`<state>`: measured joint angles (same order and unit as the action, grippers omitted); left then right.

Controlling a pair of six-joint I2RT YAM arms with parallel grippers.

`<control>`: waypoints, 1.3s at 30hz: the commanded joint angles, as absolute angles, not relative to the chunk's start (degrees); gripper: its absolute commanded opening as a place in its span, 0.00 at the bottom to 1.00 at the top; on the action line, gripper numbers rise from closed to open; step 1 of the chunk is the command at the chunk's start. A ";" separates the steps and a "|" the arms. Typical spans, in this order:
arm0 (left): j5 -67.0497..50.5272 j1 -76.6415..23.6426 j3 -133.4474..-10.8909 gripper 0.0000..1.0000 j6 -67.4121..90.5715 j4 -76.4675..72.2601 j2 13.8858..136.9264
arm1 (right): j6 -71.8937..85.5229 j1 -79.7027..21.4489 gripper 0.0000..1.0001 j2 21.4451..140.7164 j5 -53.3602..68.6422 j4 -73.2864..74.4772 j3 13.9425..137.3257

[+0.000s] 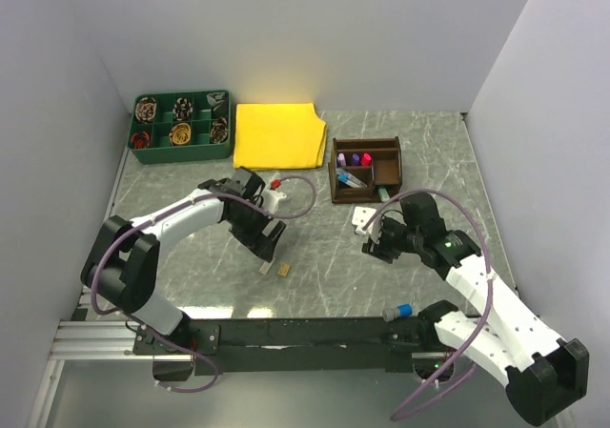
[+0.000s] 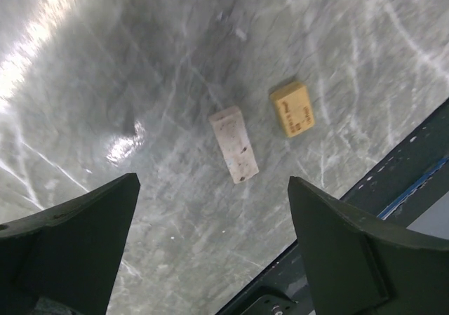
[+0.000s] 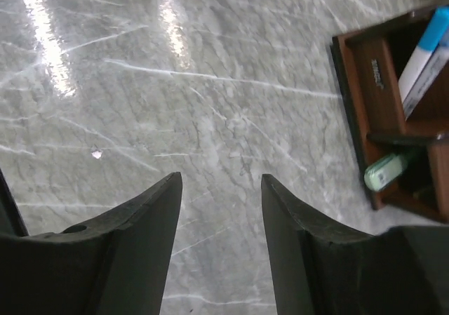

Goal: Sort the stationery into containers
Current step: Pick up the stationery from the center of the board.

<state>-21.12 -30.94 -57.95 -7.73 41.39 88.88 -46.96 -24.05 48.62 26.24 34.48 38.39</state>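
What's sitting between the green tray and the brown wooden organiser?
The yellow cloth lies between the green tray and the wooden organiser, shown in the top view.

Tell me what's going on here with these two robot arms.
The arms are sorting small stationery into the wooden organiser, which already holds several markers. The left gripper hovers open above a white block and a tan block, which lie side by side on the table, neither picked up yet. The right gripper is open and empty beside the organiser. A blue-capped marker lies near the right arm's base.
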 commanded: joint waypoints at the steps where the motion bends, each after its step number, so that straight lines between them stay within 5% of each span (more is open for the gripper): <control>1: -19.69 -30.94 -56.25 0.91 -6.15 40.96 87.63 | -52.83 -24.70 0.57 50.17 29.00 35.15 41.29; 7: -15.05 -29.19 -59.15 0.89 -5.45 41.22 88.68 | -58.07 -26.89 0.53 54.48 31.81 34.55 43.86; 11: -16.08 -16.55 -58.27 0.89 -0.88 40.34 87.72 | -66.78 -31.37 0.56 62.91 33.65 31.47 47.62; 19: -15.03 -0.54 -58.89 0.93 -0.53 39.73 83.59 | -83.81 -39.71 0.61 92.15 43.06 45.25 75.21; 25: -17.31 9.03 -54.76 0.95 1.84 38.14 77.79 | -95.33 -44.64 0.53 109.12 42.54 58.61 92.97; 39: -21.53 19.07 -54.49 0.98 1.67 39.38 71.72 | -107.93 -50.54 0.48 122.16 35.77 65.48 102.21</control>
